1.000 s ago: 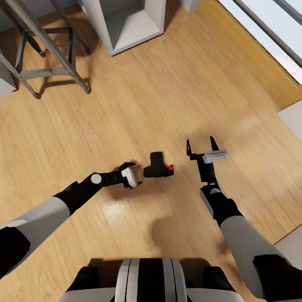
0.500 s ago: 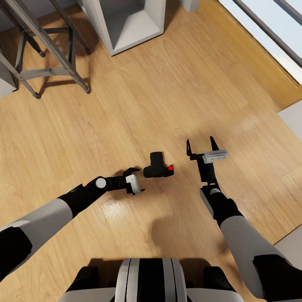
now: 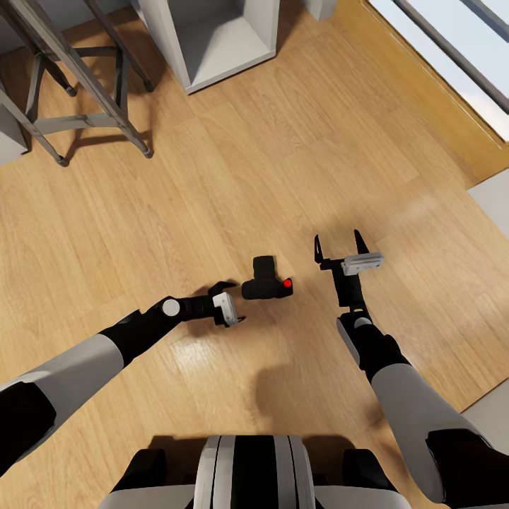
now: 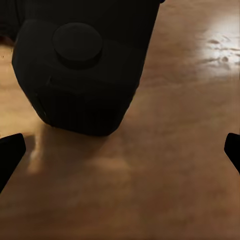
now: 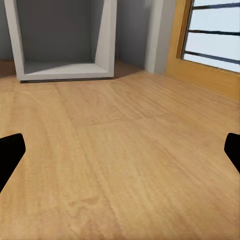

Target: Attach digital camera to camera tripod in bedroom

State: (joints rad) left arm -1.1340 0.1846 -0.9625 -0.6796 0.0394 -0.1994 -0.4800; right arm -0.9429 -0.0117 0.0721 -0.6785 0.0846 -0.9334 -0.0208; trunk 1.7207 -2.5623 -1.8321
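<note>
Head view: the digital camera (image 3: 268,284) lies on the wood floor (image 3: 283,155), between both arms. The left gripper (image 3: 230,302) reaches low and sideways, fingers apart, just beside the camera and not touching. The right gripper (image 3: 338,245) is raised, pointing forward, fingers wide apart, holding nothing. A metal stool (image 3: 78,92) stands near the floor's far left corner.

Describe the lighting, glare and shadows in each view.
Head view: soft glare on the floor near the left gripper. Left wrist view: digital camera almost featureless black, bright sheen on the floor beyond. Right wrist view: evenly lit, white cube shelving shadowed inside.
</note>
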